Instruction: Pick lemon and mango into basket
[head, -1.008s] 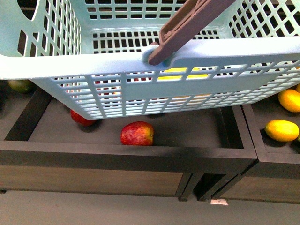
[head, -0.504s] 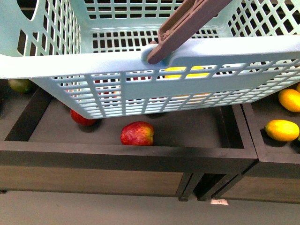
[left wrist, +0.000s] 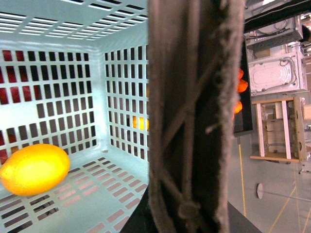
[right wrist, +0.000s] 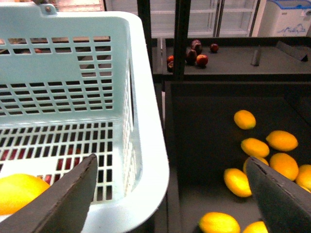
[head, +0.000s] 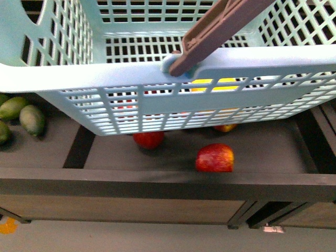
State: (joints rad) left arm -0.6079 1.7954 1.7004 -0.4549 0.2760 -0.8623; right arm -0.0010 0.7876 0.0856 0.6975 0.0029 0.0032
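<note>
basket carrying one yellow fruit, lemon or mango unclear; front view has swung left, apples shifted right, green fruits appearing; right gripper wide, empty; left gripper's state cannot be told, handle filling its view; second fruit likely pending

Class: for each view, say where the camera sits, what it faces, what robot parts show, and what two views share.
Front view: on the body, facing the basket over a bin of apples; no arms.
Left wrist view: against the brown handle, facing into the basket; dark gripper fingers show at the bottom edge.
Right wrist view: above the basket corner and a fruit bin; open right gripper shows.
Both wrist views share the basket's yellow fruit.
</note>
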